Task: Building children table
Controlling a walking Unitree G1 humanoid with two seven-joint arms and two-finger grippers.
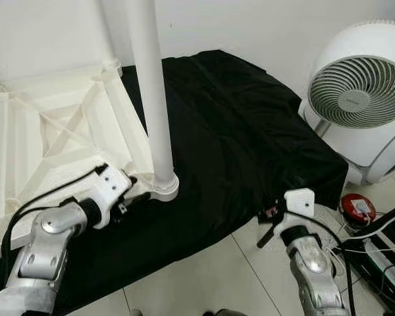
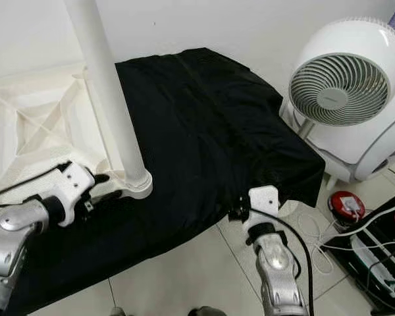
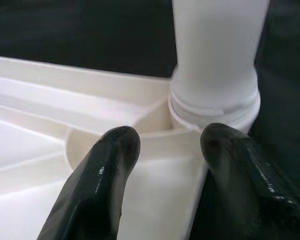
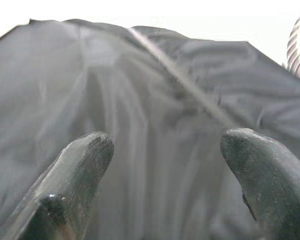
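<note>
Pale floor tiles (image 1: 204, 276) nearest, black-draped surface (image 1: 237, 138), white fan (image 1: 359, 92) beside; left gripper (image 3: 167, 145) and right gripper (image 4: 165, 150) both parted.

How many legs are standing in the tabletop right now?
At least 2. One white leg stands upright in the corner socket of the upturned white tabletop, beside the left gripper, and another at the back right corner. The other corners lie partly out of frame, so more may be hidden.
</note>
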